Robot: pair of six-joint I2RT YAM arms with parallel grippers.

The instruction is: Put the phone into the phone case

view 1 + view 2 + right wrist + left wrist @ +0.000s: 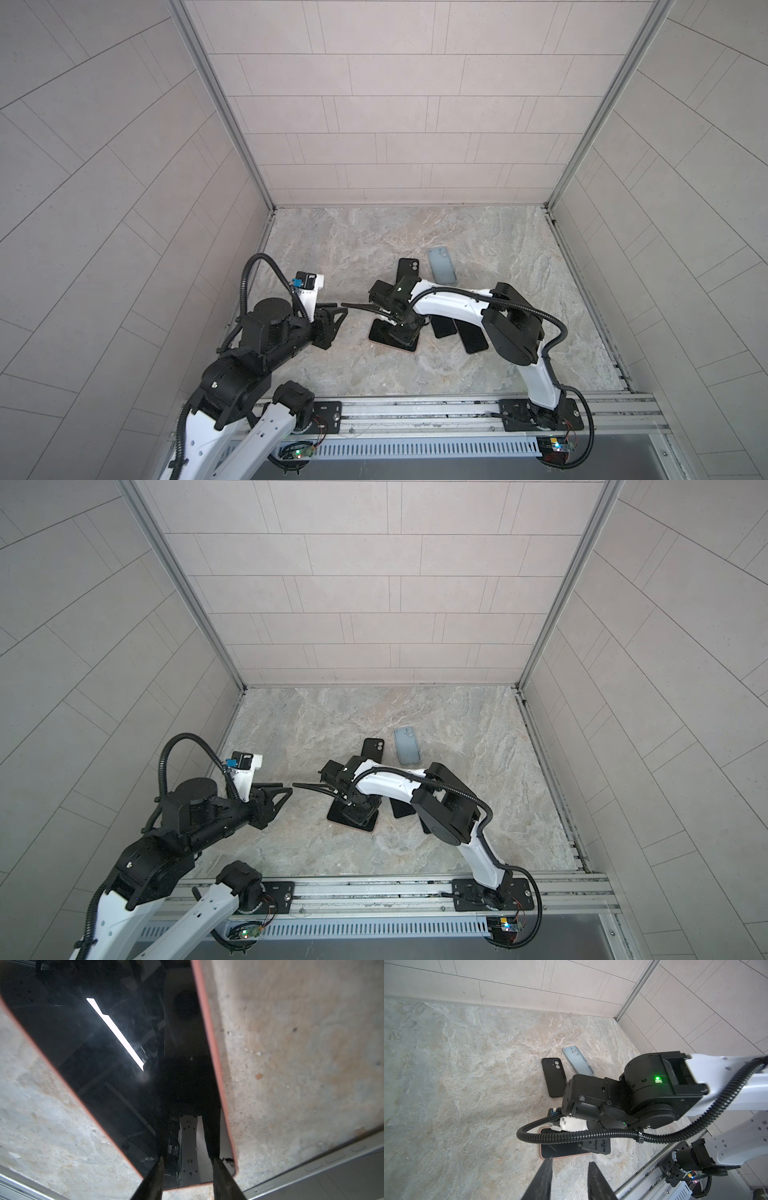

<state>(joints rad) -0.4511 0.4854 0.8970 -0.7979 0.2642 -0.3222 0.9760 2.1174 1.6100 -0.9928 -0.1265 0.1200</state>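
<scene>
A phone [380, 334] [124, 1084] lies screen up on the marble table, in a salmon-pink phone case whose rim [204, 1022] runs round the glass. In both top views my right gripper [401, 338] [359, 814] points straight down onto it. The right wrist view shows this gripper [188, 1157] open, both fingertips resting on the screen near one end and nothing between them. My left gripper [338, 309] [570, 1160] hovers open and empty to the left of the phone [560, 1150], with its tips well clear of the phone.
A black case [408, 270] [553, 1076] and a light blue case [442, 266] [577, 1060] lie behind the phone. Two dark phones [441, 328] [471, 338] lie partly under the right arm. A metal rail [415, 409] lines the front edge, and tiled walls enclose the table.
</scene>
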